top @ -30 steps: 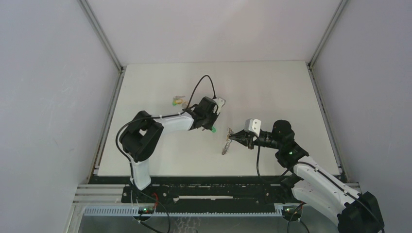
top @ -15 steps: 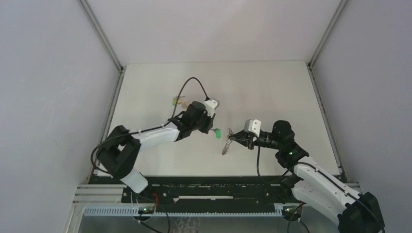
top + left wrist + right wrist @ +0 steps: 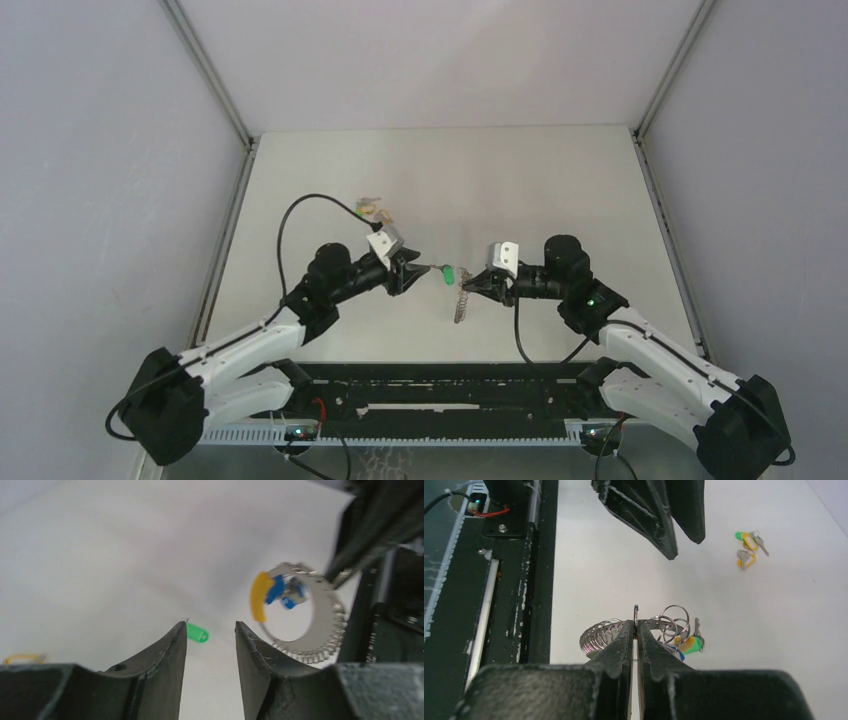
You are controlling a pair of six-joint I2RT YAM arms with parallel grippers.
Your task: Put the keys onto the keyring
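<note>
In the overhead view the left gripper (image 3: 415,270) is seen left of centre with its fingers spread and nothing pinched; a green-headed key (image 3: 447,272) is found just beyond its tips; just right of that, the keyring (image 3: 462,298) is pinched at its upper end by the right gripper (image 3: 480,283); a cluster of loose keys (image 3: 372,210) is seen on the white table (image 3: 560,190) above the left gripper, well apart from the ring. In the left wrist view the left gripper (image 3: 210,626) is shown parted, with the green-headed key (image 3: 197,632) visible in the gap beyond; at right the ribbed keyring (image 3: 305,655) is seen, with a yellow key head (image 3: 257,602) and a blue key head (image 3: 280,590) at its loop. In the right wrist view the right gripper (image 3: 636,627) is pressed together on the keyring (image 3: 596,635) at lower centre; the left gripper (image 3: 685,547) is seen spread at the top; the loose keys (image 3: 749,547) are seen at upper right.
</note>
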